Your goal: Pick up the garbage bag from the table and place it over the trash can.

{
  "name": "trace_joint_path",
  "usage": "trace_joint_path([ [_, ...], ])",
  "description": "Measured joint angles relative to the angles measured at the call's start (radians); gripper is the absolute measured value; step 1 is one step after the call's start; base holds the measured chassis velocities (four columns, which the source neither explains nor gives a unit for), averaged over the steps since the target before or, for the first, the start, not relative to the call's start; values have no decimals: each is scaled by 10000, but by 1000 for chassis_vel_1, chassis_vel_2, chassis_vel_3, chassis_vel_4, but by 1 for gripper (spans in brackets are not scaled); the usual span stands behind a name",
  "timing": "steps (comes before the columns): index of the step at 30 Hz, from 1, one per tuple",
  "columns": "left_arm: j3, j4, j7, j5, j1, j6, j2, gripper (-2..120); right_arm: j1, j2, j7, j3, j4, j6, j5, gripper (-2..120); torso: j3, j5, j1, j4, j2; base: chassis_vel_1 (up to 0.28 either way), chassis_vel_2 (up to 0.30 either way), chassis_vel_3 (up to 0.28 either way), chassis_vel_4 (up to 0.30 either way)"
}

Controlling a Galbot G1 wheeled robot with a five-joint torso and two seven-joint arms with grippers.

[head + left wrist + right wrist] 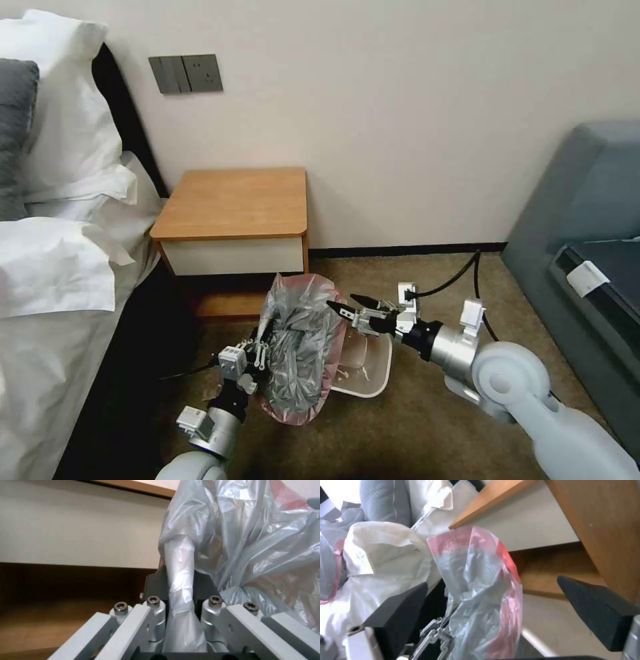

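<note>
Grey crinkled garbage bag (pixel 300 347) hangs over carpet at 6 o'clock from table (pixel 233 203), covering left half of trash can (pixel 363 367). Left gripper (pixel 259 333) pinches bag edge at 9 o'clock side. Right gripper (pixel 343 305) spread wide, nearer free rim at 2 o'clock.

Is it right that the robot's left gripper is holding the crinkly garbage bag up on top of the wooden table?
Not quite. The left gripper does hold the garbage bag, but not on top of the table. The head view shows the bag lower down, in front of the table and over the trash can on the carpet. The tabletop has nothing on it.
</note>
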Motion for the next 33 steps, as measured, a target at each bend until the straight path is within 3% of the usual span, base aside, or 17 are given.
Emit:
trace_joint_path([
  [5, 1, 46, 53, -163, -80, 0, -34, 9, 153, 8, 5, -248, -152, 0, 66, 82, 0, 0, 0, 0, 0, 0, 0, 0, 0],
  [9, 1, 60, 92, -186, -100, 0, -45, 9, 179, -4, 3, -286, -168, 0, 80, 75, 0, -1, 0, 0, 0, 0, 0, 0, 0],
  [16, 1, 130, 120, -206, -152, 0, -113, 9, 300, -7, -8, -486, -195, 38, 47, 40, 0, 0, 0, 0, 0, 0, 0, 0, 0],
  [18, 0, 130, 120, -206, -151, 0, -116, 9, 308, -7, -7, -500, -195, 44, 40, 39, 0, -1, 0, 0, -1, 0, 0, 0, 0],
  [20, -15, 130, 116, -207, -151, -12, -122, 9, 362, 0, 19, -547, -194, 50, 18, 27, -1, 0, 0, -1, 0, 0, 0, 0, 0],
  [28, -32, 130, 6, -207, -142, -15, -170, 9, 474, -101, 141, -520, -57, 65, -10, 0, 0, 0, 0, 0, 0, 0, 0, 0, 0],
  [33, -30, 130, -34, -269, -131, -15, -205, 9, 501, -228, 171, -391, 44, 61, -45, 0, -1, 0, 0, 0, 0, 0, 0, 0, 0],
])
